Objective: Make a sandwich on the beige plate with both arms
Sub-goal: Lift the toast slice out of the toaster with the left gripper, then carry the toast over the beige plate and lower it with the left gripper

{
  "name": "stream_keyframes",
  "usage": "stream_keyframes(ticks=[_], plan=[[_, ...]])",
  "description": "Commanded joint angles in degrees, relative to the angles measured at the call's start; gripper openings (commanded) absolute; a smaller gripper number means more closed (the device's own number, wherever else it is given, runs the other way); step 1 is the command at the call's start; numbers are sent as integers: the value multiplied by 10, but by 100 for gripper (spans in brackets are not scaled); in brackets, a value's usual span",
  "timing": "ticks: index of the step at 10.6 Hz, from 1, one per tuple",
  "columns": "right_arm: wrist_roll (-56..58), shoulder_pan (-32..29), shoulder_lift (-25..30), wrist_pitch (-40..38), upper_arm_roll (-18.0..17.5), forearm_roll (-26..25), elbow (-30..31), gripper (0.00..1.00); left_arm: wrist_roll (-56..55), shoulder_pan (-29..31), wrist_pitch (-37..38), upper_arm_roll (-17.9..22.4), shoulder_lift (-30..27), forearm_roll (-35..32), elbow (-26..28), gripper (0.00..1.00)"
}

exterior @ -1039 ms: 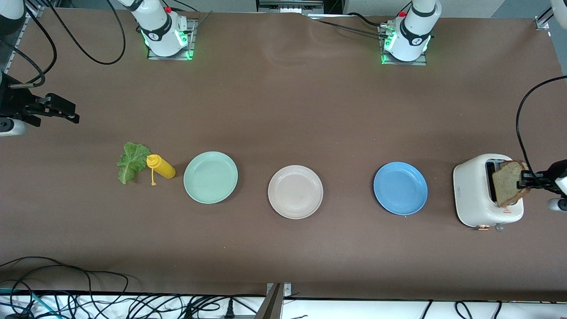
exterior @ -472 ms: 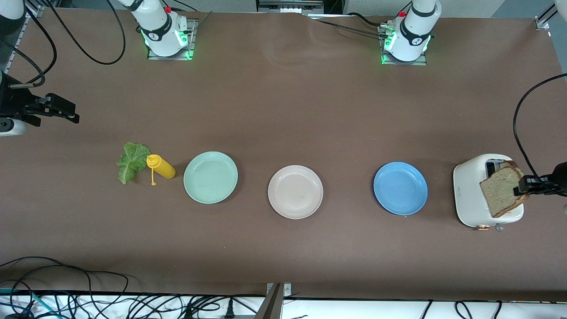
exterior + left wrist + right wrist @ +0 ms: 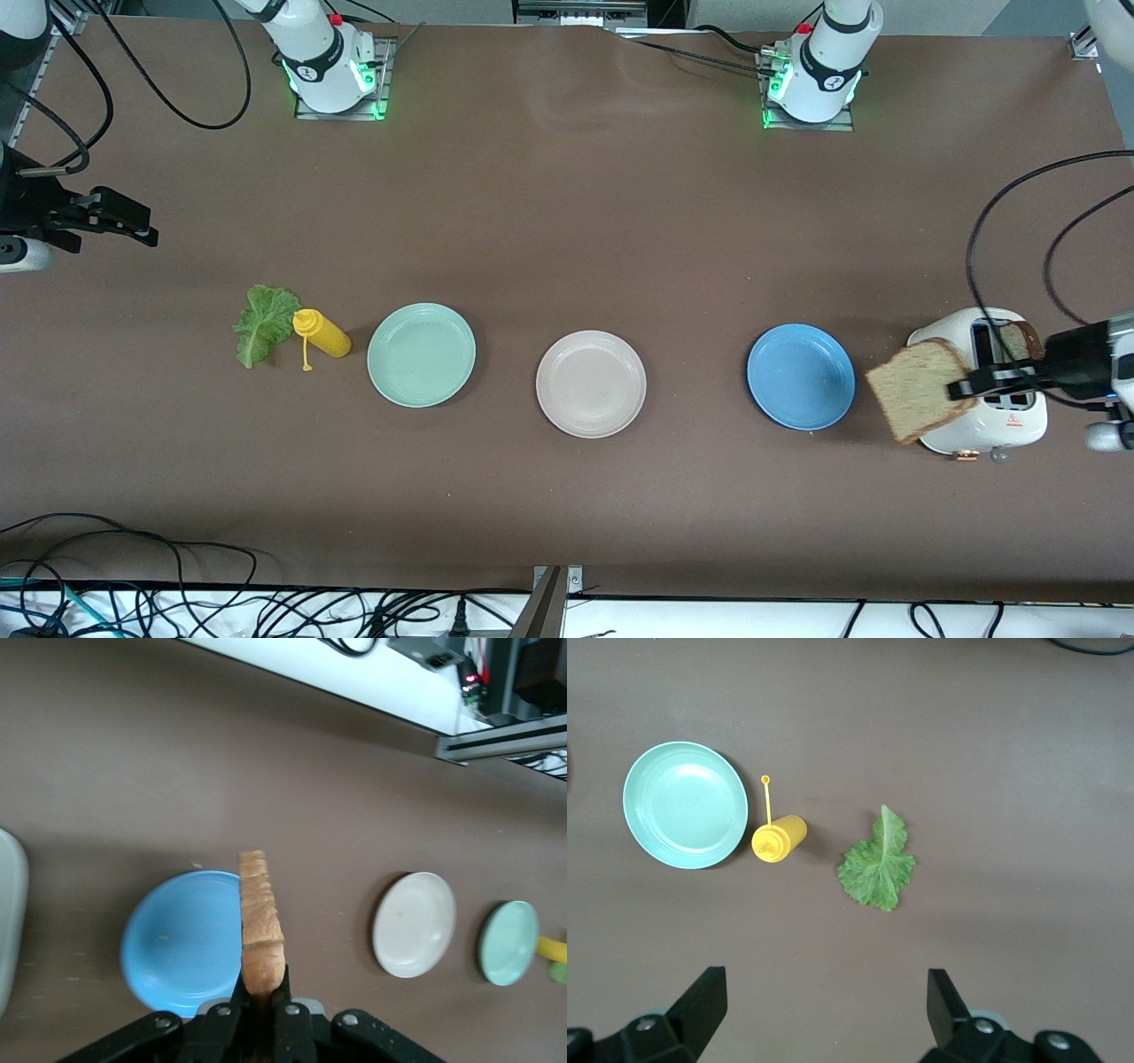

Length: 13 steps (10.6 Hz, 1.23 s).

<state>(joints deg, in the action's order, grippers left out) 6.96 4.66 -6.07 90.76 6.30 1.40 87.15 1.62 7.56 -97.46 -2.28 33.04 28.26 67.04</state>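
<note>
Since the earlier frames, the bread slice (image 3: 918,400) has come clear of the toaster (image 3: 1001,416) and travelled toward the blue plate (image 3: 800,377); nothing else has shifted.

Right tool (image 3: 124,220): waiting over bare table (image 3: 567,213) at the right arm's end, fingers apart, nothing held. Below it lie the lettuce leaf (image 3: 262,322) and, just beside it, the yellow mustard bottle (image 3: 322,334) on its side. Next along the row: mint-green plate (image 3: 421,354), bare. Then the beige plate (image 3: 590,383), the target, also bare and well apart from the slice.

Left tool (image 3: 961,390): clamped on one edge of the slice, holding it aloft between the blue plate and the toaster. A second slice (image 3: 1021,337) stands in the toaster slot.

Assessment: the carry is under way. To do it well, the slice should pass fully over the blue plate, be turned flat, and be lowered to the centre of the beige plate before release. Risk: thin edge grip; the slice may droop or tear.
</note>
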Motion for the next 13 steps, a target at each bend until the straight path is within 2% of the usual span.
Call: stream_keyframes(ticks=[1,5,8,13], plan=[[2,-2,5,-7,0,6,0,100,-23,-31,9,5,27,65,-10,0],[2,-2,6,-7,0,6,0,100,-25,-64,9,5,62,189,24,0],[2,-2,6,-7,0,6,0,100,-24,-98,9,5,84,210,27,0],[2,0,7,-7,-3,7,0,100,-25,-131,2,5,111,302,42,0]])
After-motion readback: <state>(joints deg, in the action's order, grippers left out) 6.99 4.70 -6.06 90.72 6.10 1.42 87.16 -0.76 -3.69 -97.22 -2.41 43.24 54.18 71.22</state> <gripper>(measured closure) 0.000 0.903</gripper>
